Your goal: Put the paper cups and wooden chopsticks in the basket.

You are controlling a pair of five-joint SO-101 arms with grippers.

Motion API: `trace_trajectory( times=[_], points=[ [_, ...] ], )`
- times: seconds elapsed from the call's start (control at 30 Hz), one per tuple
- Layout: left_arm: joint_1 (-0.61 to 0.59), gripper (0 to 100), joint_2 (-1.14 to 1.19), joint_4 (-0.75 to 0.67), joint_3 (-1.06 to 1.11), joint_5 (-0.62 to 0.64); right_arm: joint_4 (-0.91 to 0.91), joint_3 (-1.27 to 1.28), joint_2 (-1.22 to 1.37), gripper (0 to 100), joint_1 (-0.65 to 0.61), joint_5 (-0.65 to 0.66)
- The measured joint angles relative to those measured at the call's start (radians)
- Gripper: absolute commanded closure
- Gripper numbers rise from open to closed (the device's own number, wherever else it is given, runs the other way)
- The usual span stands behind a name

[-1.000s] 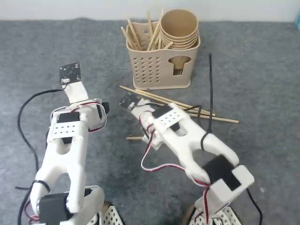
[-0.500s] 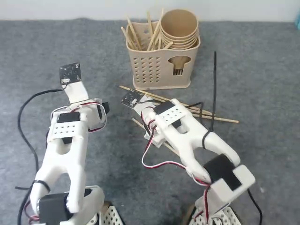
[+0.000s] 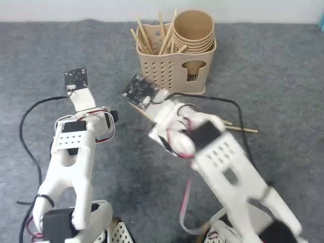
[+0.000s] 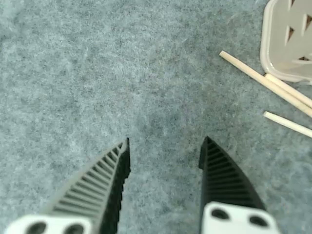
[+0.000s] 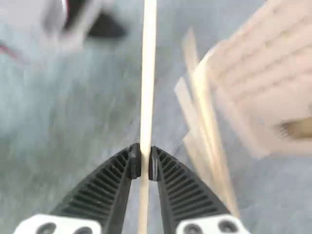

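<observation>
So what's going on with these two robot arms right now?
The right gripper is shut on a single wooden chopstick, close to the basket. The basket already holds a stack of paper cups and several upright chopsticks. A few loose chopsticks lie on the grey mat beside it. The left gripper is open over the mat, holding nothing.
</observation>
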Motion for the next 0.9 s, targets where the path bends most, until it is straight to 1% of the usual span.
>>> trace_trajectory(
  times=[0.07, 0.13, 0.23, 0.4, 0.5, 0.57, 0.67, 0.77, 0.9],
  points=[
    [0.0, 78, 0.0, 0.0, 0.0, 0.0, -0.069, 0.0, -0.08, 99.1, 0.0, 0.0],
    [0.0, 78, 0.0, 0.0, 0.0, 0.0, -0.158, 0.0, -0.124, 99.1, 0.008, -0.043],
    [0.0, 78, 0.0, 0.0, 0.0, 0.0, -0.331, 0.0, -0.14, 99.1, 0.048, -0.192],
    [0.0, 78, 0.0, 0.0, 0.0, 0.0, -0.694, 0.002, -0.135, 99.0, 0.141, -0.446],
    [0.0, 78, 0.0, 0.0, 0.0, 0.0, -0.91, 0.002, -0.094, 99.0, 0.203, -0.549],
    [0.0, 78, 0.0, 0.0, 0.0, 0.0, -1.039, 0.002, -0.038, 99.0, 0.241, -0.578],
    [0.0, 78, 0.0, 0.0, 0.0, 0.0, -1.181, 0.002, 0.074, 98.9, 0.267, -0.588],
    [0.0, 78, 0.0, 0.0, 0.0, 0.0, -1.247, -0.037, 0.209, 99.0, 0.292, -0.588],
    [0.0, 78, 0.0, 0.0, 0.0, 0.0, -1.28, -0.15, 0.39, 99.0, 0.328, -0.595]
  ],
)
